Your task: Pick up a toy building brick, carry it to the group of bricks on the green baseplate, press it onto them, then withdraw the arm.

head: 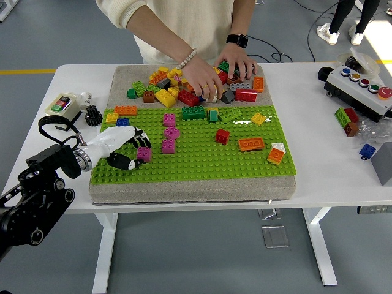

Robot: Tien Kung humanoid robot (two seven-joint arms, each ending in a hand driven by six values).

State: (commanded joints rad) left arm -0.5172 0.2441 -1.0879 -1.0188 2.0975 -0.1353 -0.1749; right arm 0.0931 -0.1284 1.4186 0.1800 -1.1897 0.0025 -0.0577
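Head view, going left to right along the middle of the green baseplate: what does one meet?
Left robot hand → magenta brick by its fingers → magenta brick → red brick → flat orange brick → orange and white brick, near the green baseplate's right edge.

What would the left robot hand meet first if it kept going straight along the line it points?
Probably the magenta brick right at the left robot hand fingertips, then the magenta brick stack beyond; depth is uncertain.

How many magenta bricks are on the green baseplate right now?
4. One magenta brick sits at the left hand, one just right of it, one above that, one near the baseplate's far edge. The hand may hide more.
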